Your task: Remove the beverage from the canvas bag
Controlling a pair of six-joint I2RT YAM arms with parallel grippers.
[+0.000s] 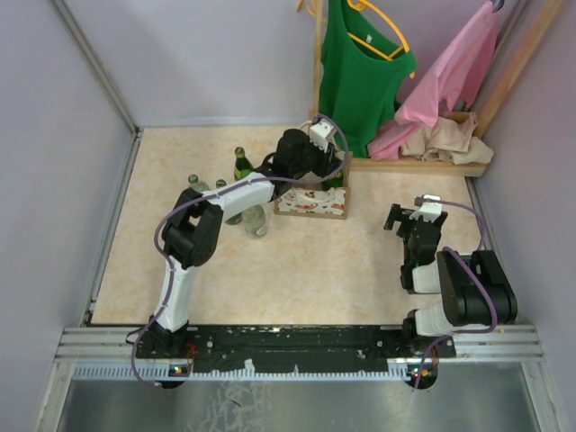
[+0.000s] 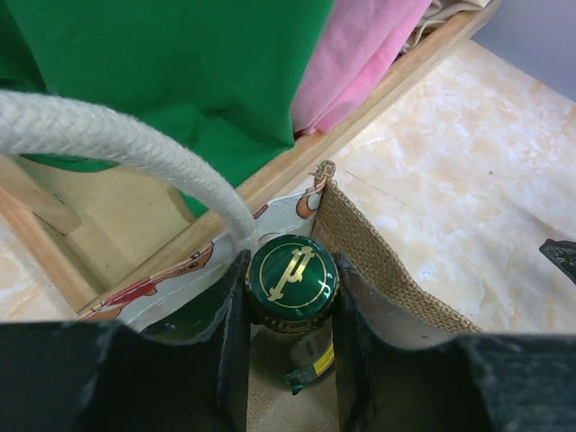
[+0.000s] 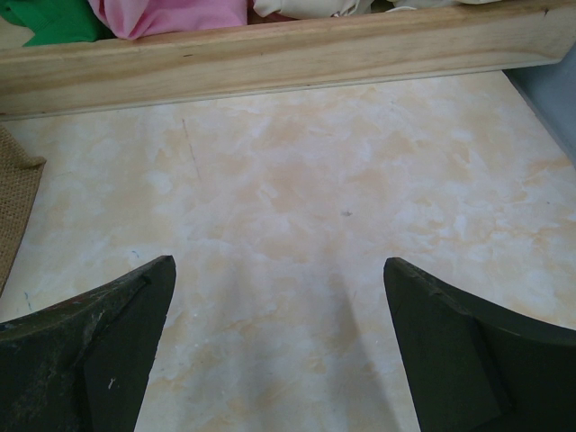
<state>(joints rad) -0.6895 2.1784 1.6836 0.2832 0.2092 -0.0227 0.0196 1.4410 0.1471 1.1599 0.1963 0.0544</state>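
Observation:
The canvas bag (image 1: 310, 202), cream with a red print, stands at mid table in front of the wooden rack. In the left wrist view its burlap inner wall (image 2: 378, 261) and white rope handle (image 2: 108, 135) show. The beverage (image 2: 292, 279), a green glass bottle with a green and gold cap, stands upright inside the bag. My left gripper (image 2: 292, 265) reaches down into the bag (image 1: 317, 166), and its jaws are shut on the bottle's cap. My right gripper (image 1: 407, 216) rests open at the right, with only bare table between its fingers (image 3: 279, 270).
Green bottles (image 1: 241, 162) (image 1: 193, 183) and a clear one (image 1: 256, 220) stand left of the bag. Behind it a wooden rack base (image 1: 418, 165) carries a green top (image 1: 360, 72), a pink garment (image 1: 450, 76) and a beige cloth heap (image 1: 445, 139). Walls close in on both sides.

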